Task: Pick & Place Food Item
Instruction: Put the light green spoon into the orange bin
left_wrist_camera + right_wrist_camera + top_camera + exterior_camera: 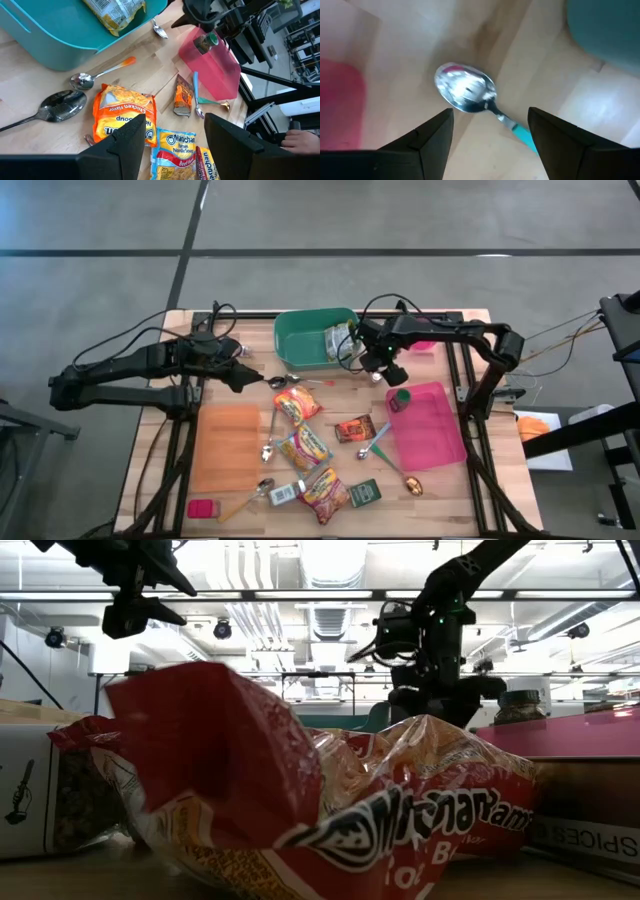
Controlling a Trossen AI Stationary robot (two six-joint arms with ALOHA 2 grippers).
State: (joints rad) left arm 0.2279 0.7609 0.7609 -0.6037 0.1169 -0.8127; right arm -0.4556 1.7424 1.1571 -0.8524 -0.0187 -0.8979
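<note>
A yellow-green food packet [340,338] [115,10] lies inside the green bin [305,345] at the table's far side. Several ramen packets [298,405] [124,114] lie flat in the middle of the table. My right gripper [383,368] [490,112] hangs open just right of the bin, pointing down. Under it, a spoon with a teal handle [465,92] lies on the wood. My left gripper [245,375] [172,135] stands open and holds nothing, above the table left of the bin.
A pink tray [432,425] with a green-capped jar [400,398] lies at the right. An orange board [225,445] lies at the left. Spoons [62,105], a small brown packet [355,428] and a green box [365,493] are scattered between them.
</note>
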